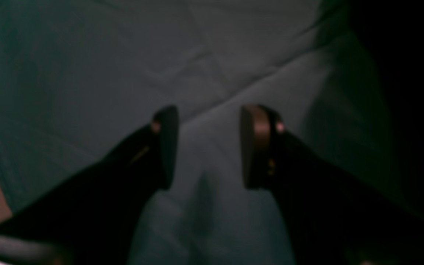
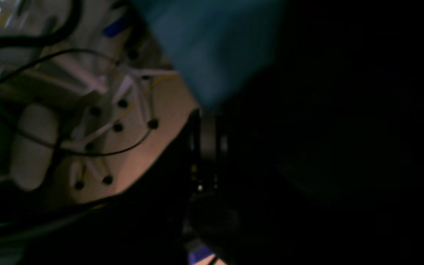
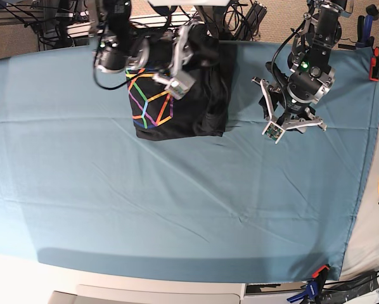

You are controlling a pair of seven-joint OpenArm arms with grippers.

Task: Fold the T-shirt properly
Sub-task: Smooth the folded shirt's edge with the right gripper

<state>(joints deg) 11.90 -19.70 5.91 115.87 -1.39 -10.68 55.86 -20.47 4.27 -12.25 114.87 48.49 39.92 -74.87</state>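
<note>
The right gripper (image 3: 177,79), at about eleven o'clock in the base view, is pressed together on a raised fold of the black cotton T-shirt (image 3: 196,107) with its multicoloured geometric line print, bunched on the blue table cloth (image 3: 145,202) near the far edge. Toward two o'clock, well apart from the shirt, the left gripper (image 1: 209,147) hangs with its pads (image 1: 250,147) spread over bare cloth, holding nothing.

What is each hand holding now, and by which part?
The left hand is open over the blue table cloth, holding nothing. The right hand is shut at the black printed cotton T-shirt; where, cannot be told.
</note>
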